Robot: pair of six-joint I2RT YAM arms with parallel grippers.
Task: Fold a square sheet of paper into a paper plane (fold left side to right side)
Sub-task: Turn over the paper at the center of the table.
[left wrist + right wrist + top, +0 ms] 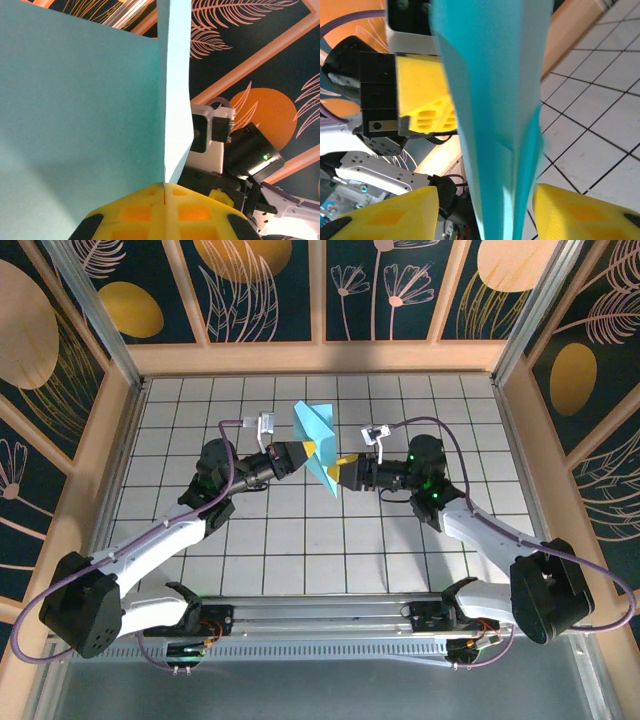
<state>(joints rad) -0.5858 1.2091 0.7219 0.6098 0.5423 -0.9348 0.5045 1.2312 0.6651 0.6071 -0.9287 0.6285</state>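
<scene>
1. Paper plane (315, 432) is up in the air at mid-scene, well above the tiled surface (300, 560), standing on edge between the two arms.
2. Left gripper (298, 455) sits on its left side, clamped tight. In the left wrist view the yellow fingers (125, 212) meet, with the teal fold pinched in their seam, so this arm carries the paper.
3. Right gripper (347, 472) faces it from the right with its jaws spread. In the right wrist view the paper runs between two yellow fingers (385, 215) and isn't squeezed.
4. My read is that the left gripper anchors the plane aloft so the right can take a new hold or press a crease.
5. Thin paper on a single pinch point could twist or flop.
</scene>
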